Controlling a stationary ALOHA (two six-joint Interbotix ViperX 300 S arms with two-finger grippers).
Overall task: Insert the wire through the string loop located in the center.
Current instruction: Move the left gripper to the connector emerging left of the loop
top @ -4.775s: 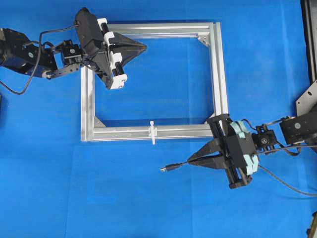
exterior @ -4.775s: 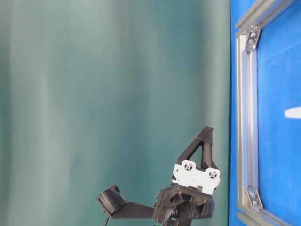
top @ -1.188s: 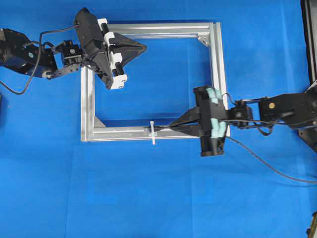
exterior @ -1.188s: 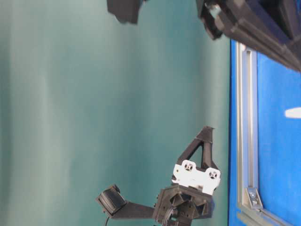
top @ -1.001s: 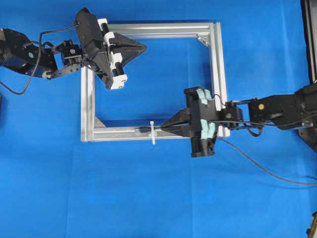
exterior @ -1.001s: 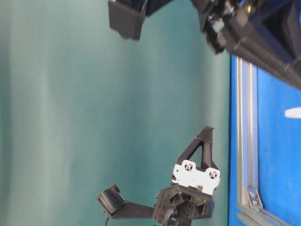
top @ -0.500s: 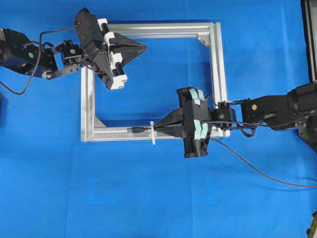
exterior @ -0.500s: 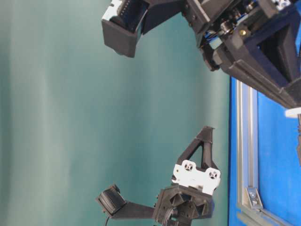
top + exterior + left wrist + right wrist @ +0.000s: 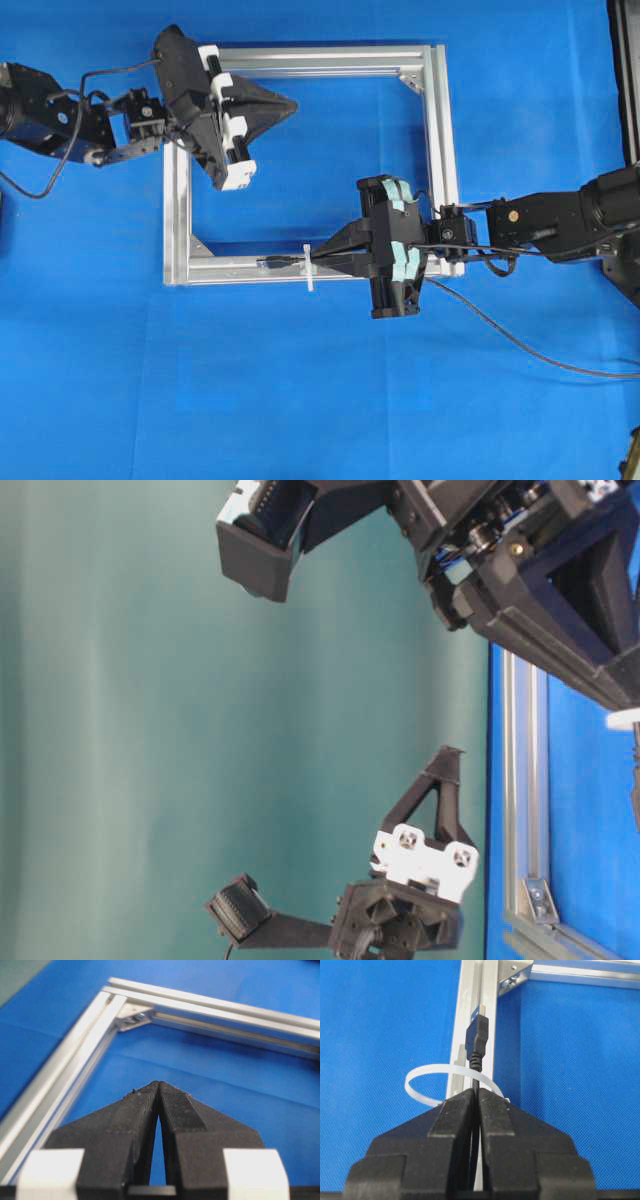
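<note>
While my right end effector [image 9: 478, 1097] pinches the wire [image 9: 477, 1035], its plug pokes through the string loop [image 9: 427, 1072] on the frame [image 9: 430, 150] rail at lower centre of the overhead view. At upper left, my left end effector [image 9: 290, 102] hovers closed, empty.

**A robotics test bench, set up for one small trial**

This looked like a lab, not a home or a shop. The work surface [image 9: 300, 400] was covered edge to edge in plain bright blue cloth, and a flat teal curtain [image 9: 200, 730] closed off the background in the table-level view. Two black robot arms reached in from opposite sides, their bare cables hanging loose, with printed white and pale green parts on their heads. A square frame [image 9: 440, 150] of silver aluminium extrusion, bolted at the corners with brackets, lay flat on the cloth like a purpose-built fixture.
</note>
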